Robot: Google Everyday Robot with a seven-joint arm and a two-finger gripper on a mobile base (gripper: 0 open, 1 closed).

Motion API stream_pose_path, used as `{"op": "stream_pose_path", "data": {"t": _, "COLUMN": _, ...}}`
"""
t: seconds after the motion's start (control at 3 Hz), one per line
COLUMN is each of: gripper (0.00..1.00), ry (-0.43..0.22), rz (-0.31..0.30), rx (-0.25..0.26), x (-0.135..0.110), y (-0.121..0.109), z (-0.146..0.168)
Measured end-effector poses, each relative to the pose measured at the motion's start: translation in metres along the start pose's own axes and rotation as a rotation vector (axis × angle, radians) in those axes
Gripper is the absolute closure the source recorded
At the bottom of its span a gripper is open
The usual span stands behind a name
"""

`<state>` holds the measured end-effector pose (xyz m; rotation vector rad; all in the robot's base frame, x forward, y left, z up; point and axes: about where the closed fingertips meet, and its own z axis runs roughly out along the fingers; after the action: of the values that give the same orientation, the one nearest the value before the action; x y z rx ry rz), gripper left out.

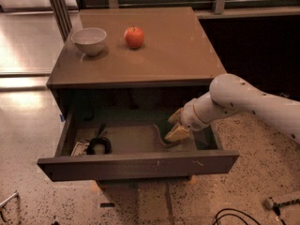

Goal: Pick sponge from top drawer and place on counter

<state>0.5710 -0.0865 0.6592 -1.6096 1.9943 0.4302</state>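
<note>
Grey-brown and scuffed, the top drawer (136, 164) stands pulled out over the speckled floor (33, 198), with a black coiled cable (98, 145) at its left end and the sponge (163, 135) lying on the drawer bottom right of the middle. Reaching in from the right on the white arm (253, 104), the gripper (177, 129) is down at the sponge, though whether it has closed on it I cannot tell. Behind, on the counter (173, 55), a white bowl (89, 40) and a red apple (134, 36) sit near each other at the far left.

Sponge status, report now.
Tool down inside open top drawer, right side, at sponge. Sponge not yet on counter. Black cable at drawer's left, apart.
</note>
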Motion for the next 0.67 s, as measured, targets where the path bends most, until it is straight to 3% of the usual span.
{"op": "stream_pose_path", "data": {"t": 0.33, "gripper": 0.00, "ry": -0.014, "rz": 0.003, "rx": -0.015, "x": 0.001, "y": -0.001, "z": 0.011}}
{"op": "stream_pose_path", "data": {"t": 0.67, "gripper": 0.00, "ry": -0.037, "rz": 0.017, "rx": -0.018, "x": 0.003, "y": -0.006, "z": 0.024}}
